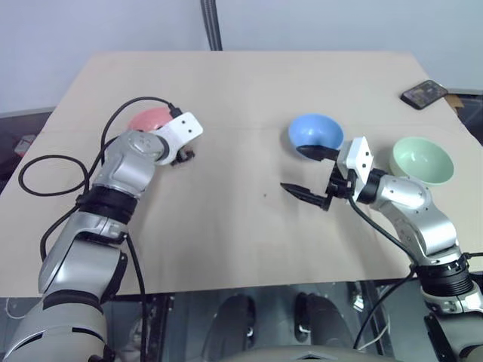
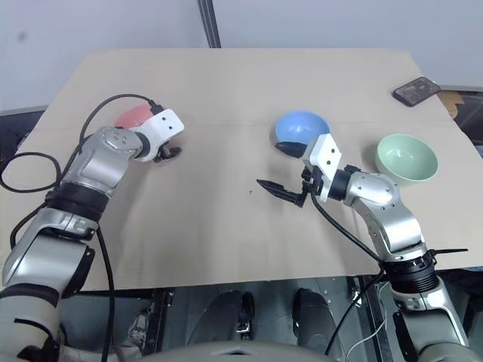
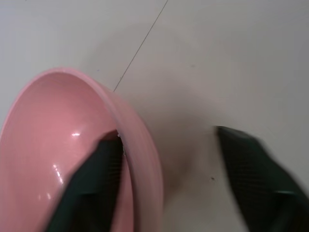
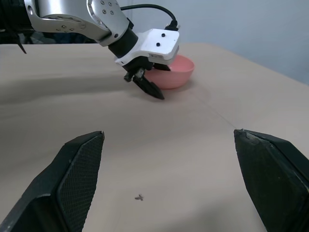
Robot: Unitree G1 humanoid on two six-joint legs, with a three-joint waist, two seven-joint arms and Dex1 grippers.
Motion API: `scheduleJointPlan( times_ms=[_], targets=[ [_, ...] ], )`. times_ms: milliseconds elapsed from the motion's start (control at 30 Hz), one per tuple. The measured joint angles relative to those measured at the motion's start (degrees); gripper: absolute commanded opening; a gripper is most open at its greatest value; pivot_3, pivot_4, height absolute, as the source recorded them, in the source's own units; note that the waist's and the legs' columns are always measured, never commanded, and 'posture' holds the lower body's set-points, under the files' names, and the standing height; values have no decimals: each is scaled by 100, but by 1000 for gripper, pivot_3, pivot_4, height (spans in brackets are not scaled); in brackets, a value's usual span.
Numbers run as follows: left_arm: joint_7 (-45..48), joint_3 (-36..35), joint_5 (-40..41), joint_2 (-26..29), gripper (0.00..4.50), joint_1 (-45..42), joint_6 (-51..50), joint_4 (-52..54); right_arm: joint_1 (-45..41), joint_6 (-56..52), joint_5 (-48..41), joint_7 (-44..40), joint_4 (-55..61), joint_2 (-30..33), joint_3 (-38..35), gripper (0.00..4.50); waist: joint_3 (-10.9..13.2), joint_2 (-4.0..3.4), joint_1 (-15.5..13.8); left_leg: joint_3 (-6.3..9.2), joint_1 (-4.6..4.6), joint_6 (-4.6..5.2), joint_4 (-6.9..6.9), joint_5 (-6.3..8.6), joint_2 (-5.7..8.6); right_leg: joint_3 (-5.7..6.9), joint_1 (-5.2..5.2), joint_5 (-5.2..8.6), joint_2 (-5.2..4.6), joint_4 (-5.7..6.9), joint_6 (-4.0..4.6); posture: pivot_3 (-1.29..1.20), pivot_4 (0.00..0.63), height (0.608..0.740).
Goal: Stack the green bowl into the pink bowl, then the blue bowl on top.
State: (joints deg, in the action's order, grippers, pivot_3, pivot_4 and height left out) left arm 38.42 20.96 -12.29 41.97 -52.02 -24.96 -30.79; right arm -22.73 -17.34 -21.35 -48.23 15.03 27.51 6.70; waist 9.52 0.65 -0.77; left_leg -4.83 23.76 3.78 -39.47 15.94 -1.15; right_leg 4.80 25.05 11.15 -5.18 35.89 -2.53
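Observation:
The pink bowl [image 3: 63, 145] sits at the left of the table, partly hidden behind my left wrist in the head views. My left gripper [image 3: 164, 137] is open and straddles its rim: one finger [image 3: 96, 179] is inside the bowl, the other [image 3: 256, 174] is outside, clear of the wall. The blue bowl [image 1: 315, 132] stands right of centre, and the green bowl [image 1: 423, 160] is further right. My right gripper [image 1: 293, 168] is open and empty, hovering just in front of the blue bowl and pointing left towards the pink bowl [image 4: 176, 75].
A black phone [image 1: 424, 93] lies at the table's far right corner. A black cable [image 1: 45, 166] loops off the left arm over the table's left edge. Bare tabletop [image 1: 241, 204] lies between the two arms.

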Motion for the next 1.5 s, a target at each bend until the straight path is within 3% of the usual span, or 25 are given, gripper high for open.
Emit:
scheduleJointPlan(
  times_ms=[100, 300, 467, 600, 833, 967, 1100, 1167, 1300, 1467, 1500],
  targets=[
    [160, -12, -47, -76, 22, -5, 94, -42, 144, 6, 62, 60, 19, 19, -4, 4500, 0, 0, -5, 0, 1, 0, -3, 0, -4, 0, 0, 0, 0, 2, 0, 0, 150, 740],
    [982, -311, 353, 8, 22, 353, 52, 885, 363, 11, 91, 227, 171, 79, -110, 4500, 0, 0, 7, 5, 1, 0, -7, 0, -14, -3, 1, -1, 0, 5, 2, 0, 150, 740],
    [2274, -757, 1469, 527, 22, 1488, -24, 3333, 701, 13, 115, 299, 248, 293, -343, 4500, 0, -1, 11, 27, -1, 0, -10, 0, -19, -11, 3, -2, -3, 9, 3, 0, 150, 740],
    [2663, -1117, 2144, 502, 22, 2327, 422, 4418, 909, 26, 115, 338, 304, 408, -495, 4500, 0, -2, -3, 33, -10, -3, -23, -2, -20, -9, -9, -2, -1, 16, 3, 0, 150, 740],
    [2777, -886, 1917, 405, 22, 2658, 1428, 4317, 969, 91, 186, 391, 305, 425, -552, 4500, 0, -3, -6, 40, -8, 1, -75, 0, -19, -9, -9, 2, 7, 63, 2, 0, 150, 740],
    [2877, -881, 2028, 226, 1569, 2666, 1511, 4217, 1001, 141, 227, 442, 305, 422, -551, 4500, 0, -3, -2, 41, -5, 2, -78, 1, -19, -12, -7, 0, 7, 67, 4, 0, 150, 740],
    [3064, -885, 2310, 223, 3728, 2666, 1211, 4269, 1002, 145, 244, 452, 305, 422, -551, 4500, 0, -3, -1, 41, -5, 2, -78, 1, -20, -12, -6, 0, 7, 67, 4, 0, 150, 740],
    [3054, -921, 2388, 225, 4378, 2681, 1059, 4362, 1002, 149, 265, 451, 305, 422, -549, 4500, 0, -3, -1, 41, -5, 2, -78, 1, -20, -12, -7, 0, 7, 67, 4, 0, 150, 740],
    [2786, -1287, 2808, 210, 4487, 2950, 509, 4698, 806, 231, 444, 495, 139, 365, -470, 4500, 0, -3, 20, 39, -6, 2, -78, 1, -26, -17, -4, 0, 7, 70, 4, 0, 150, 740],
    [2342, -2326, 3509, 325, 4487, 3577, -340, 5247, 313, 468, 810, 498, -342, 350, -268, 4500, 1, -4, 93, 40, -8, 1, -78, 0, -32, -19, -2, 1, 7, 75, 4, 0, 150, 740],
    [2129, -2904, 3833, 117, 4487, 3966, -394, 5401, 47, 532, 948, 480, -645, 319, -128, 4500, 2, -7, 83, 31, -10, 1, -79, 1, -31, -27, -2, 0, 4, 73, 4, 0, 150, 740]
  ],
)
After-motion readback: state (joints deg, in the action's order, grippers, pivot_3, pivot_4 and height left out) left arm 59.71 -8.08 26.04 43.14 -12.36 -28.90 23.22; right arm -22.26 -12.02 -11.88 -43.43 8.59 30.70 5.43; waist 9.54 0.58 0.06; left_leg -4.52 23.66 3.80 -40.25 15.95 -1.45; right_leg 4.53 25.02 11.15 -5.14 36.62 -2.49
